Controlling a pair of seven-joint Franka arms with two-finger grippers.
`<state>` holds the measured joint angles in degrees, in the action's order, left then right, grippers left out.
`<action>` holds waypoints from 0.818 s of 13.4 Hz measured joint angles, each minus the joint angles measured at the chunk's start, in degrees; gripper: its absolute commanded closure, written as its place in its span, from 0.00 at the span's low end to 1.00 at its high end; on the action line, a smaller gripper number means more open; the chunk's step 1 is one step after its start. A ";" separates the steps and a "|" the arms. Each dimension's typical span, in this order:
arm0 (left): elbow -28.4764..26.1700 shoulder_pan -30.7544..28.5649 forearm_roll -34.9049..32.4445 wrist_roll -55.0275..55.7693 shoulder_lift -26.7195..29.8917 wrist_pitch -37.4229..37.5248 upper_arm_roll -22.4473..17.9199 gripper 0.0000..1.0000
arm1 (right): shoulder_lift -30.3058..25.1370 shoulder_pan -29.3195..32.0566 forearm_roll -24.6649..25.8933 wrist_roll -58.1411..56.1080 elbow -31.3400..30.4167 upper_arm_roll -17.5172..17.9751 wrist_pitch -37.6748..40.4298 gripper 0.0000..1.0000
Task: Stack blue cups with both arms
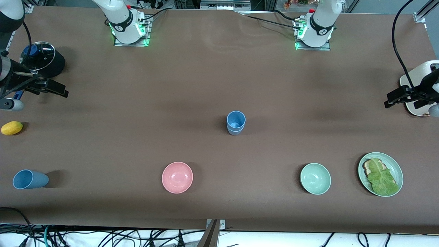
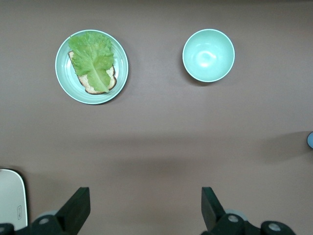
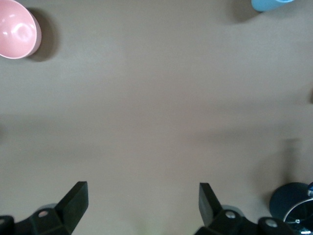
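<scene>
Stacked blue cups [image 1: 236, 122] stand mid-table; left tool [image 2: 145, 209] and right tool [image 3: 143, 205] spread.

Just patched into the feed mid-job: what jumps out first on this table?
A stack of blue cups stands upright mid-table, while a lone blue cup lies on its side near the front camera at the right arm's end. Both pincers wait open at the table's ends, the left pincer and the right pincer. A pink bowl sits nearer the front camera than the stack.
</scene>
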<state>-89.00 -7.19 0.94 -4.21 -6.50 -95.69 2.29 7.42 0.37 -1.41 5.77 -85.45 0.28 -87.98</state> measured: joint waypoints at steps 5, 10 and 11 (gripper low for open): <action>0.00 0.01 0.00 0.00 -0.01 0.00 0.00 0.00 | -0.86 0.15 0.83 -0.03 0.90 -0.34 0.00 0.00; 0.00 0.01 0.00 0.00 -0.01 0.00 0.00 0.00 | -0.87 -0.01 1.15 -0.03 0.93 0.23 -0.03 0.00; 0.00 0.01 0.00 0.00 -0.01 0.00 0.00 0.00 | -0.87 -0.05 1.15 -0.03 0.93 0.34 -0.02 0.00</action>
<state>-89.00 -7.18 0.94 -4.22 -6.51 -95.69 2.29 6.55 0.32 -0.26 5.74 -84.52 0.61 -88.00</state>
